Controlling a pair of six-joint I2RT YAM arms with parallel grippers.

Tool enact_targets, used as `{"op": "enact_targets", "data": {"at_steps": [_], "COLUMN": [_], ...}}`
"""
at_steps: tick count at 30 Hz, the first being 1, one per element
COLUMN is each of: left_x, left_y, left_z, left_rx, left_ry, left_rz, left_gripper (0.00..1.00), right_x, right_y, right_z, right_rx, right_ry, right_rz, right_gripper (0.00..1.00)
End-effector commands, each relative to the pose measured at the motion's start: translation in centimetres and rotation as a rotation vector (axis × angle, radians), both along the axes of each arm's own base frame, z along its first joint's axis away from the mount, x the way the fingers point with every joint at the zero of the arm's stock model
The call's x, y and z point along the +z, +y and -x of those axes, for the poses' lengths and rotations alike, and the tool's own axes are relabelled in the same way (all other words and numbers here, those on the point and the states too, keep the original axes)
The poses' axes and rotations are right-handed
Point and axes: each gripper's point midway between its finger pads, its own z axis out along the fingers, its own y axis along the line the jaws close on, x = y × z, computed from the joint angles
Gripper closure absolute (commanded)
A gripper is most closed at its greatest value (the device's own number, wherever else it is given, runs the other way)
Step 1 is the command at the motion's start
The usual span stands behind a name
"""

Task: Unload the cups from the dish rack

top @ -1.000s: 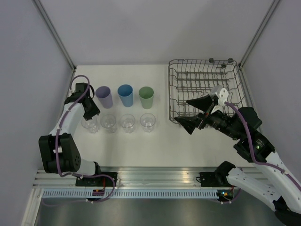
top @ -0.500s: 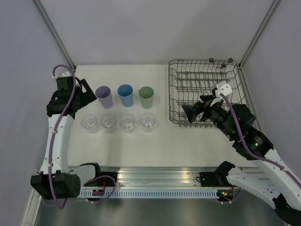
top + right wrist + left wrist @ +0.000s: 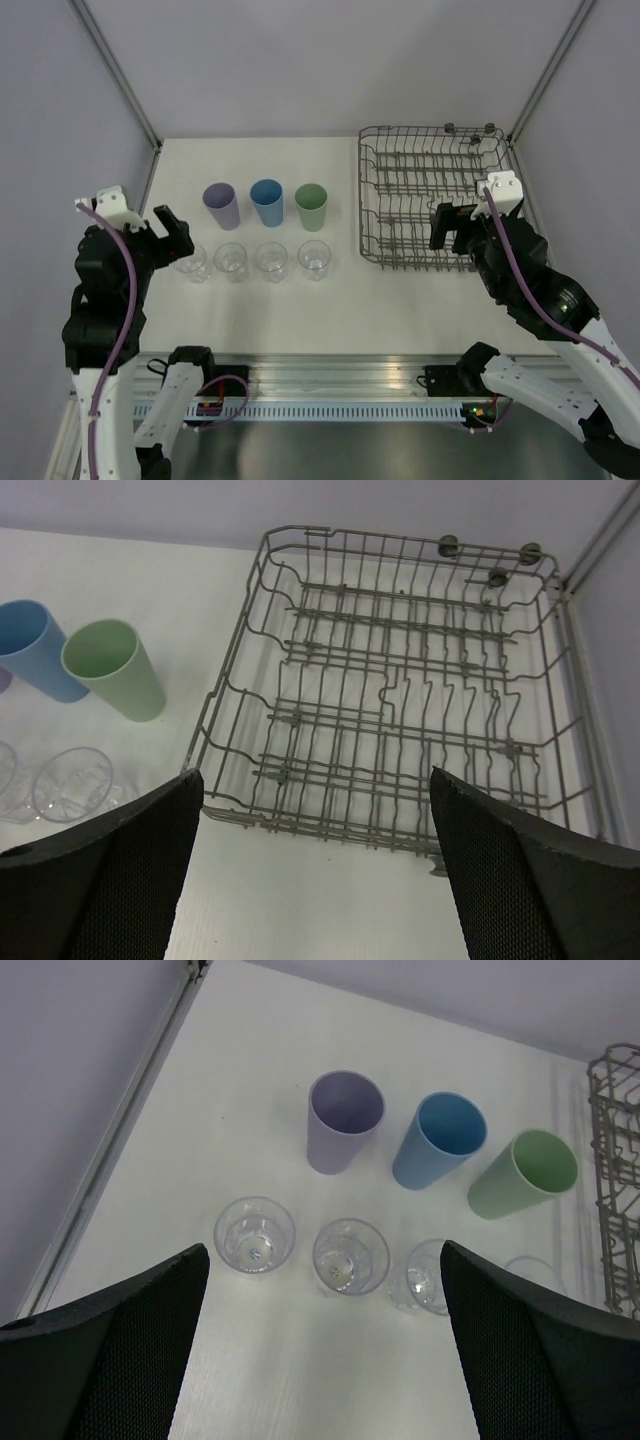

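Note:
Three tumblers stand upright in a row on the white table: lavender (image 3: 221, 206) (image 3: 343, 1120), blue (image 3: 267, 202) (image 3: 440, 1140) and pale green (image 3: 311, 207) (image 3: 112, 668). In front of them stand several clear glasses, from the leftmost (image 3: 190, 262) (image 3: 254, 1235) to the rightmost (image 3: 314, 259). The grey wire dish rack (image 3: 362, 190) (image 3: 330, 827) sits at the right with no cup showing in it. My left gripper (image 3: 172, 238) (image 3: 325, 1350) hangs open above and nearer than the glasses, holding nothing. My right gripper (image 3: 450, 225) (image 3: 315, 880) is open over the rack's near edge, also holding nothing.
Grey walls close in the table on the left, back and right. A metal frame strip (image 3: 110, 1150) runs along the table's left edge. The aluminium mounting rail (image 3: 330, 375) with both arm bases lies along the near edge.
My left gripper opened, let go of the leftmost clear glass and drew back up toward the near left. My right gripper moved from the rack's near-left corner and swung right.

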Motion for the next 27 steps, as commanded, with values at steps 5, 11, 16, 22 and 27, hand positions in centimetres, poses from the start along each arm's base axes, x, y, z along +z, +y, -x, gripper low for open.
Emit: {"op": "enact_targets", "data": {"at_steps": [5,11,16,22,27], "left_x": [1.1,0.7,-1.0,-0.9,-1.0], "left_y": [0.4,0.6,0.1,-0.4,-0.9], "left_z": [6.0,10.2,11.3,11.7,11.5], "left_rx": [-0.073,-0.128,-0.173,-0.207,-0.228], "left_ry": [-0.096,-0.117,-0.116,-0.146,-0.149], "left_rz": [-0.165,-0.166,-0.146,-0.135,-0.128], "left_gripper": [0.0,0.0,0.0,0.0,0.0], "right_x": [2.0,1.9,2.6,2.9,3.1], "right_y": [-5.9,-9.3,-10.7,-12.7,-13.5], "right_z": [2.9,5.4,7.7,9.9,10.8], "right_rx": [-0.16,-0.223,-0.198,-0.191,-0.185], "right_ry": [-0.017,-0.032,-0.058,-0.134,-0.164], "right_rz": [0.083,0.113,0.053,0.014,0.0], "right_gripper": [0.02,0.02,0.02,0.02,0.02]}}
